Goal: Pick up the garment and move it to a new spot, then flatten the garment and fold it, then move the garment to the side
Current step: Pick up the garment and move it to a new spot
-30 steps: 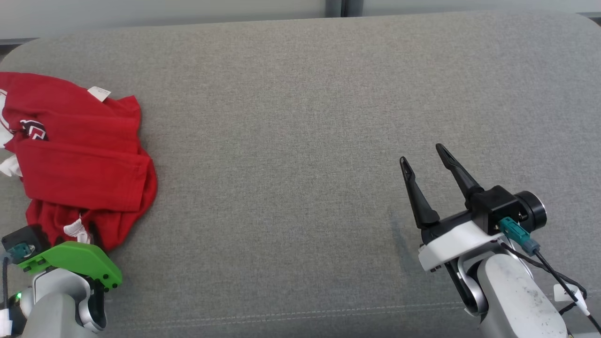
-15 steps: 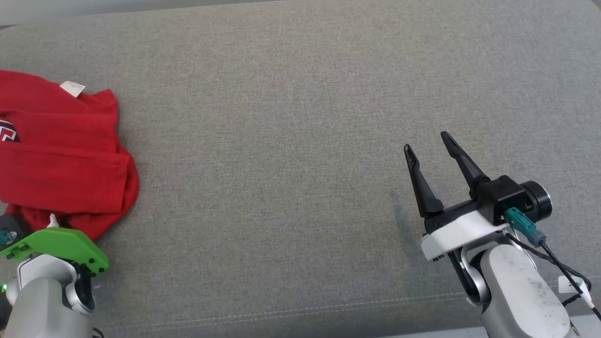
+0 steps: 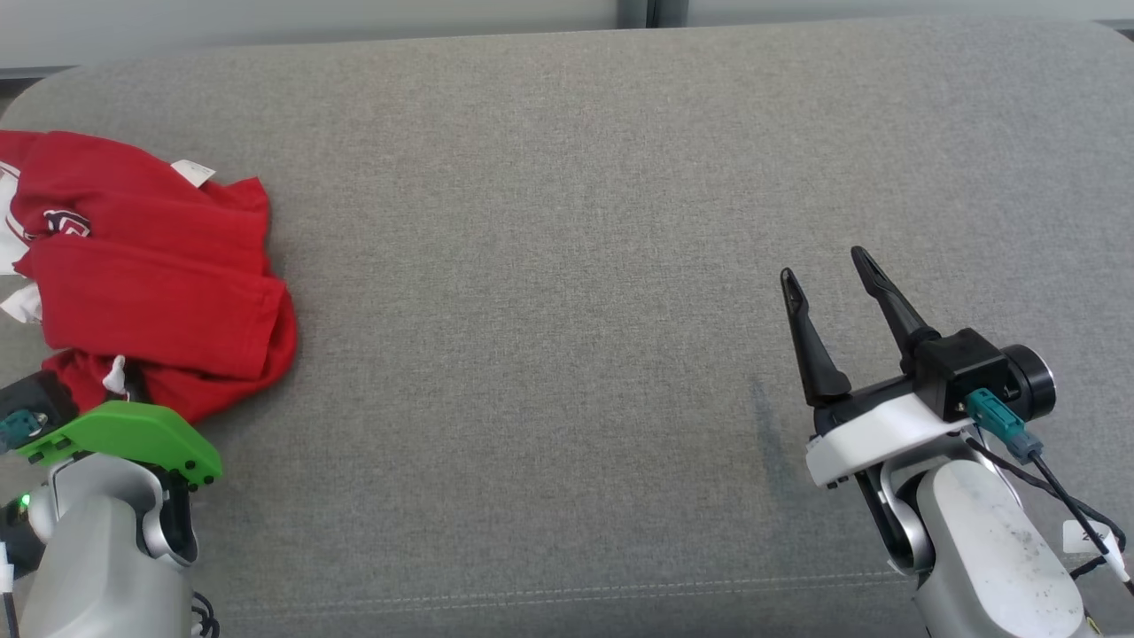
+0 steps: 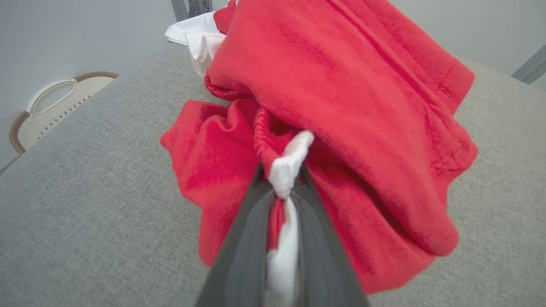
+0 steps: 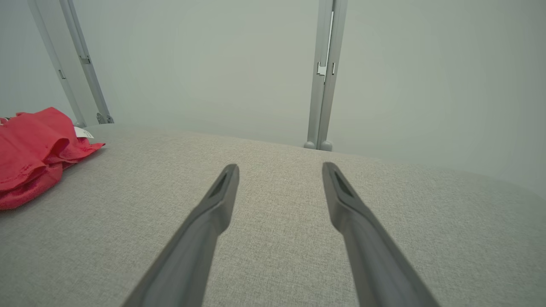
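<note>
The garment [image 3: 151, 283] is a soft red knit with stitched hems and a fine ribbed grain. It lies bunched in thick rounded folds at the left edge of the cushion [image 3: 549, 266], nearer the far left corner than the front. A small pale label [image 3: 192, 172] sticks up at its far side, and a dark and white print shows on one fold. The left gripper [image 4: 285, 192] is clenched on it: the two dark tapered fingers are pressed together over a twisted strip of white trim [image 4: 292, 157] and a pinch of red cloth at the garment's near side. In the head view a bright green plastic cover [image 3: 133, 434] on the wrist hides most of those fingers. The right gripper [image 3: 822, 264] is released, with its long, smooth, pointed fingers spread apart and nothing between them. It hangs over bare cushion toward the right front, well apart from the garment, and a teal plug [image 3: 997, 421] with a black cable sits on its wrist. The cushion is covered in a grey, flecked woven fabric, has rounded far corners and carries a line of stitching [image 3: 532, 594] along its front edge. A faint darker smudge marks it just left of the right wrist. Behind it stands a plain pale wall [image 5: 204, 64] with grey metal posts [image 5: 322, 72]. A white basket [image 4: 55, 100] with a brown woven rim sits beyond the cushion's edge in the left wrist view. The garment's left part is cut off in the head view, so its full shape and kind cannot be made out.
</note>
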